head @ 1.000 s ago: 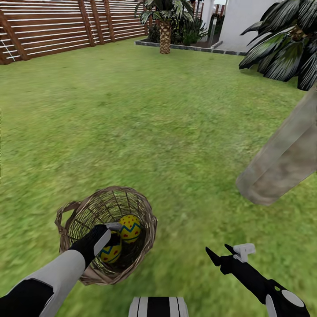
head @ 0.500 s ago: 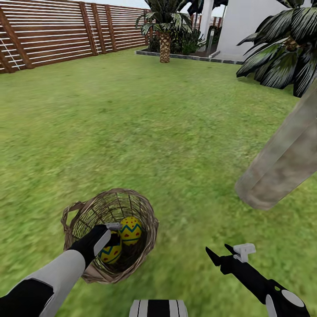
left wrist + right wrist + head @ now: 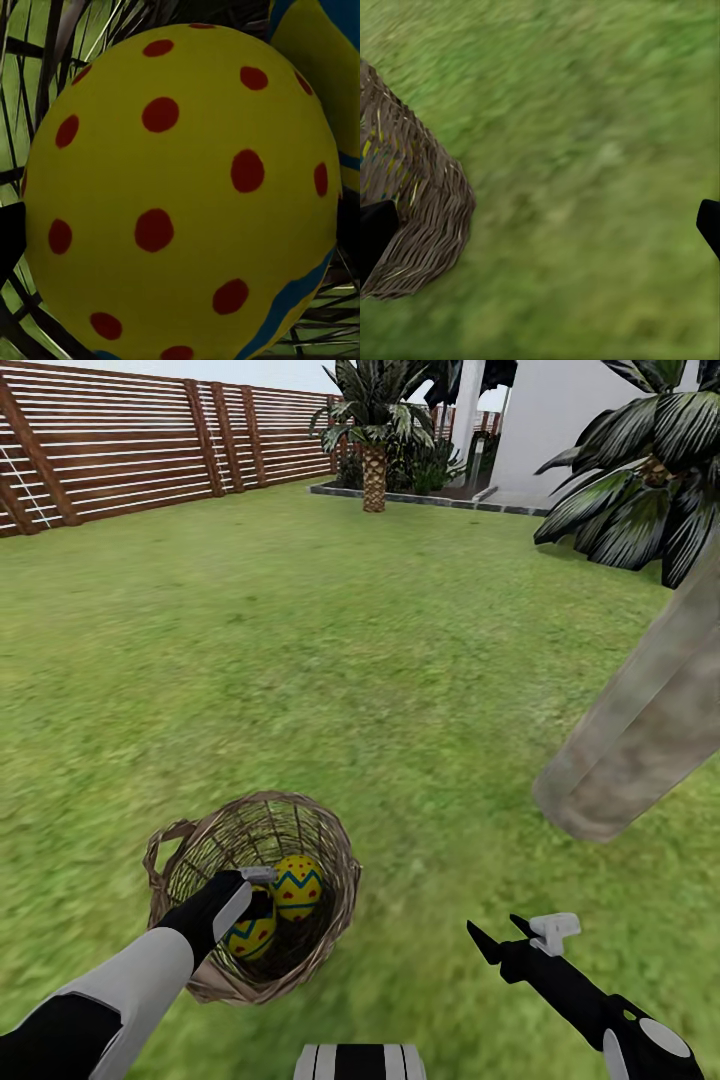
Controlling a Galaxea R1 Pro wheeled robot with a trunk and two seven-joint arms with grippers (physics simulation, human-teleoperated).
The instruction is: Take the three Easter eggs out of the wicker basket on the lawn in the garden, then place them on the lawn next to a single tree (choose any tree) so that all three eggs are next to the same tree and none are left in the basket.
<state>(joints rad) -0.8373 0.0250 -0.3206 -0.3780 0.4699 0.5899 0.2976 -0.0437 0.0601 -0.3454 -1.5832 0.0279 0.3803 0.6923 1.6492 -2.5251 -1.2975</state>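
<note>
The left gripper (image 3: pixel 255 890) is reaching into the basket (image 3: pixel 335 860), which is sitting on the lawn (image 3: pixel 300 640). Its fingers are around one egg (image 3: pixel 250 935) – whether they are already pressing it, I cannot tell. A second egg (image 3: pixel 298 885) is lying just beside. The right gripper (image 3: pixel 520 935) is hanging wide apart over the grass. The tree (image 3: pixel 640 740) is standing near – no egg is lying by it yet.

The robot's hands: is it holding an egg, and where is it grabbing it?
The left gripper is down in the basket around an egg, but whether it has squeezed shut cannot be told. The right gripper is open over the grass, holding nothing.
</note>
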